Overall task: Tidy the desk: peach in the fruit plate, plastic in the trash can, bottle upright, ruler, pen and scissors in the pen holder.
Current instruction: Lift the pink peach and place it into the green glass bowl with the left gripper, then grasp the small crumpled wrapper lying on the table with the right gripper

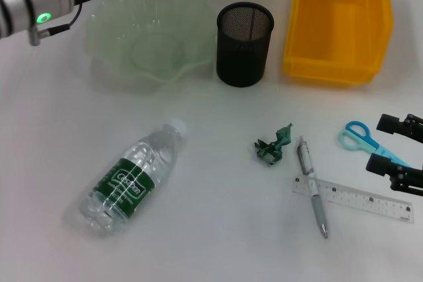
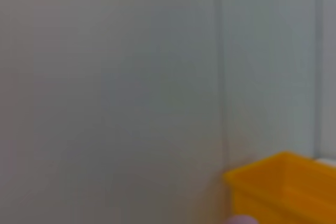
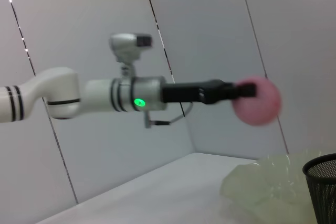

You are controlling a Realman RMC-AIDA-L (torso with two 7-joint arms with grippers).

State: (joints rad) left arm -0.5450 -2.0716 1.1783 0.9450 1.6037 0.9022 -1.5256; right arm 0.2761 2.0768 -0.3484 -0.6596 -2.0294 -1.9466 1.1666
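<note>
Left gripper (image 3: 247, 92) clenched on peach (image 3: 257, 100), above fruit plate (image 1: 149, 37) at its 12 o'clock rim.

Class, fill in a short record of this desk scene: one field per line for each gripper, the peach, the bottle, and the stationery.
left gripper: shut on peach, above fruit plate
right gripper: open, beside scissors
bottle: lying on its side
pen: lying across ruler
plastic: on the desk
pen holder: upright, holds nothing yet
</note>
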